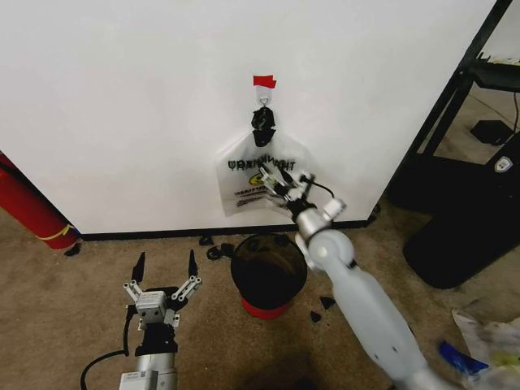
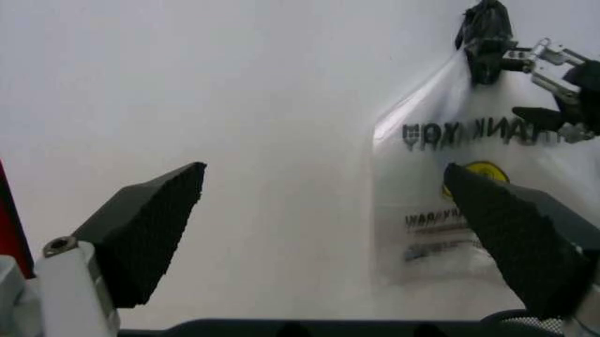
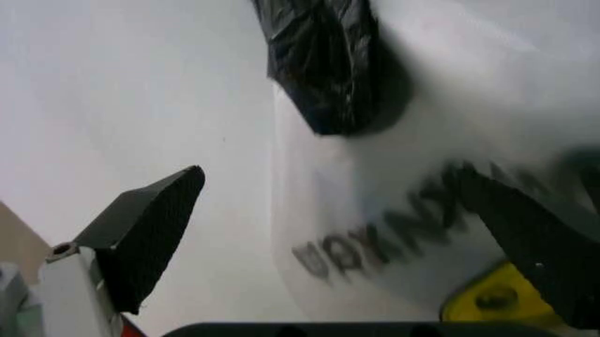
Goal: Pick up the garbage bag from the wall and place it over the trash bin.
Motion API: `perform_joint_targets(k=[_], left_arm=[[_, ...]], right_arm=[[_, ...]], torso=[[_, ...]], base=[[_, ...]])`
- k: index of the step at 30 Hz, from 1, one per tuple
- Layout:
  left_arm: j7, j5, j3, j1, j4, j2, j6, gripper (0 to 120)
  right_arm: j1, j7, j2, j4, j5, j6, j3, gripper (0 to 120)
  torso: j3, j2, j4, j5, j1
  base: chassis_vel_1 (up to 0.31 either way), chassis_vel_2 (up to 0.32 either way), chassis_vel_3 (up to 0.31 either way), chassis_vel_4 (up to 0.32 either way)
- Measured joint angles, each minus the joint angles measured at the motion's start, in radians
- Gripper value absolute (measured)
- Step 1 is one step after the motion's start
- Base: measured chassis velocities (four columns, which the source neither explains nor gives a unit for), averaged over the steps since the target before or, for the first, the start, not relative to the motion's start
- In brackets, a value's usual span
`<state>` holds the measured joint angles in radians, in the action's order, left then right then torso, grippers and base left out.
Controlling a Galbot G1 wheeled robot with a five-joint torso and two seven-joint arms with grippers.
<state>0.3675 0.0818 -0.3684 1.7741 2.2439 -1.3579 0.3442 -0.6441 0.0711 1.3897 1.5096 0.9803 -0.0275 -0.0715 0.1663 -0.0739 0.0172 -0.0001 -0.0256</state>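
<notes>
While garbage bag (image 1: 262, 180) hangs on wall (image 1: 122, 106) (carpet below), right gripper (image 1: 286, 188) open, empty.

The garbage bag (image 1: 262, 173), a whitish translucent bag with dark lettering and a yellow print, hangs flat against the wall (image 1: 122, 106) from a small hook (image 1: 264, 97) beneath a scrap of red tape (image 1: 264, 81), with a knot of black plastic (image 1: 263, 125) at its top. The right gripper (image 1: 279, 186) is raised to the bag's lower right area with its fingers spread at the bag's surface, directly above the trash bin (image 1: 268, 271), which stands on the carpet (image 1: 65, 309) close to the black baseboard (image 1: 162, 234). The left gripper (image 1: 165, 268) is held up to the left of the bin, fingers wide apart and pointing toward the wall, and a red cylinder (image 1: 28, 207) leans at the far left.
</notes>
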Motion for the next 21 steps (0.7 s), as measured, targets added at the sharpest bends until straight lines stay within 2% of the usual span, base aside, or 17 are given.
perform_joint_targets(k=[4, 9, 21], left_arm=[[0.001, -0.002, 0.001, -0.002, 0.0, -0.003, 0.001, 100], [0.001, -0.004, 0.003, -0.004, -0.001, 0.005, 0.001, 100], [0.002, -0.006, -0.009, 0.008, 0.03, 0.011, 0.001, 100]], right_arm=[[0.043, -0.01, 0.019, -0.018, 0.01, 0.0, 0.0, 100], [0.065, -0.019, 0.007, -0.013, 0.029, -0.004, 0.012, 100], [0.113, -0.05, -0.003, -0.04, 0.078, -0.026, 0.033, 59]], torso=[[0.0, 0.0, 0.0, -0.0002, 0.0], [0.0, 0.0, 0.0001, -0.0001, 0.0], [0.0, 0.0, -0.0002, 0.0, 0.0]], base=[[0.0, 0.0, 0.0, 0.0], [0.0, 0.0, 0.0, 0.0], [0.0, 0.0, 0.0, 0.0]])
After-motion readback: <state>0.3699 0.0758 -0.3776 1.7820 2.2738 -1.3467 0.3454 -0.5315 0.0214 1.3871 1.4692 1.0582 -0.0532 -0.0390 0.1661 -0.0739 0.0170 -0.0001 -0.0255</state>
